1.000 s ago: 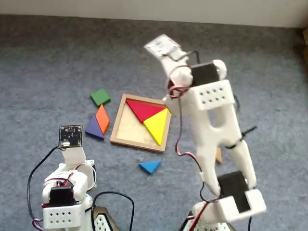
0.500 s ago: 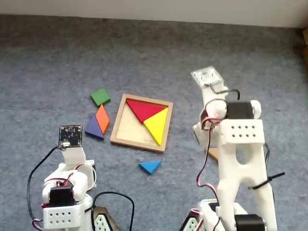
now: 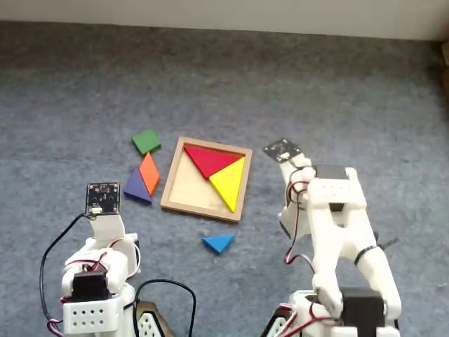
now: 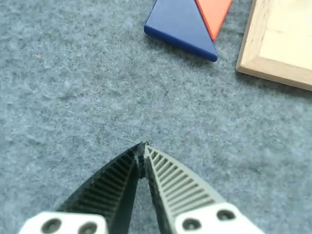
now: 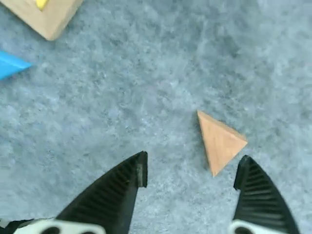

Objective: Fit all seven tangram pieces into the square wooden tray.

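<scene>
The square wooden tray (image 3: 169, 201) lies flat at mid-counter, slightly turned. A red triangle (image 3: 205, 159) and a yellow triangle (image 3: 230, 183) sit inside it, edge to edge, along its far and right sides; the tray's pale floor shows beside them.

Five pieces lie outside on the grey counter (image 3: 84, 91):
- A green square (image 3: 146, 141) lies off the tray's far left corner.
- An orange parallelogram (image 3: 149, 173) lies just left of the tray, touching a dark blue triangle (image 3: 135, 187).
- A light blue triangle (image 3: 219, 243) lies near the tray's near edge.
- A tan triangle (image 5: 220, 141) lies flat on the counter.

The right claw (image 5: 192, 170) is released, spread wide, with the tan triangle between its fingers and touched by neither. The left claw (image 4: 143, 152) is clenched on nothing, its tips meeting over the counter near the dark blue triangle.
</scene>
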Robot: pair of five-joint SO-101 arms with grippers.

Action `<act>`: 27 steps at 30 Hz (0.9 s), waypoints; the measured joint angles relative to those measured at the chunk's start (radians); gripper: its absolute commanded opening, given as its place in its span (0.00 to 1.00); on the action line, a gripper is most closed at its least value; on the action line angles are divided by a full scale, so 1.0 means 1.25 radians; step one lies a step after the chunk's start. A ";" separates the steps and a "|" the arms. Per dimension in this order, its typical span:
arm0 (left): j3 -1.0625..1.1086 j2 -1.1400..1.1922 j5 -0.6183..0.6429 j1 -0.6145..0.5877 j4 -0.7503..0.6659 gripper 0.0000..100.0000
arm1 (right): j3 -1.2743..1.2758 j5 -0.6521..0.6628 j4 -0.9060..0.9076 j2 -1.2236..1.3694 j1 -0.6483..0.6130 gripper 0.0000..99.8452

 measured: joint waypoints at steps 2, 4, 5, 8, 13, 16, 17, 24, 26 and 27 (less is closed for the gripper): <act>0.000 0.000 0.000 0.000 0.000 0.01 | 0.000 0.027 -0.031 0.058 0.021 0.25; 0.000 0.000 0.000 0.000 0.000 0.01 | -0.001 0.055 -0.058 0.112 0.042 0.23; 0.000 0.000 0.000 0.000 0.000 0.01 | -0.001 0.066 -0.068 0.136 0.050 0.23; 0.000 0.000 0.000 0.000 0.000 0.01 | -0.005 0.082 -0.096 0.167 0.065 0.22; 0.000 0.000 0.000 0.000 0.000 0.01 | -0.005 0.085 -0.124 0.179 0.071 0.17; 0.000 0.000 0.000 0.000 0.000 0.01 | -0.015 0.085 -0.130 0.182 0.072 0.14; 0.000 0.000 0.000 0.000 0.000 0.01 | -0.022 0.085 -0.130 0.187 0.074 0.12; 0.000 0.000 0.000 0.000 0.000 0.01 | -0.041 0.085 -0.136 0.196 0.074 0.05; 0.000 0.000 0.000 0.000 0.000 0.01 | -0.042 0.085 -0.135 0.196 0.074 0.03; 0.000 0.000 0.000 0.000 0.000 0.01 | -0.045 0.085 -0.125 0.196 0.074 0.03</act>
